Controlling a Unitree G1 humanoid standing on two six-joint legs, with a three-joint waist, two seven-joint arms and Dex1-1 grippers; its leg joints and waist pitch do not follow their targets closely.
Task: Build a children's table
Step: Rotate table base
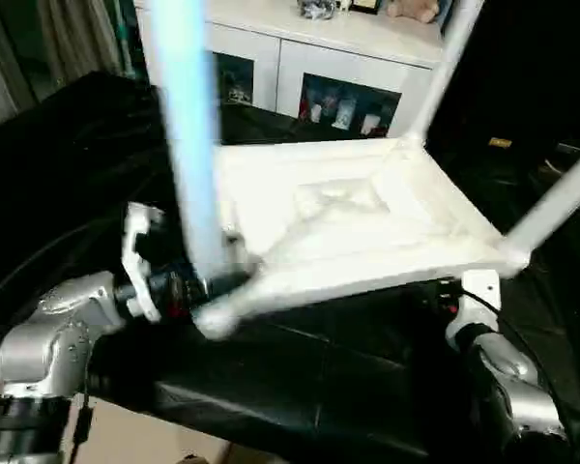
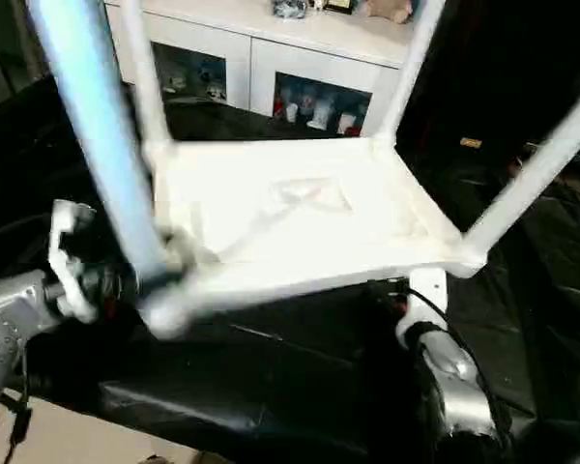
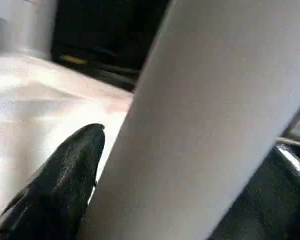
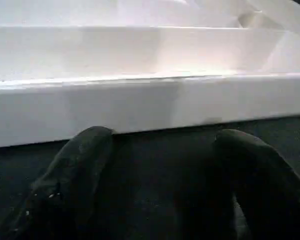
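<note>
The children's table lies upside down on black cloth, its white ribbed tabletop facing up and tilted. Legs rise from its corners: near-left leg, far-left leg, far-right leg, near-right leg. My left gripper is open at the foot of the near-left leg. One black finger lies alongside the thick white tube, which hides the other finger. My right gripper is open low on the cloth, just short of the tabletop's near edge, with nothing between its fingers.
A white cabinet with glass doors stands behind the table. Black cloth covers the work surface up to its front edge, and pale floor shows below it at the near left. My silver right forearm comes up at the near right.
</note>
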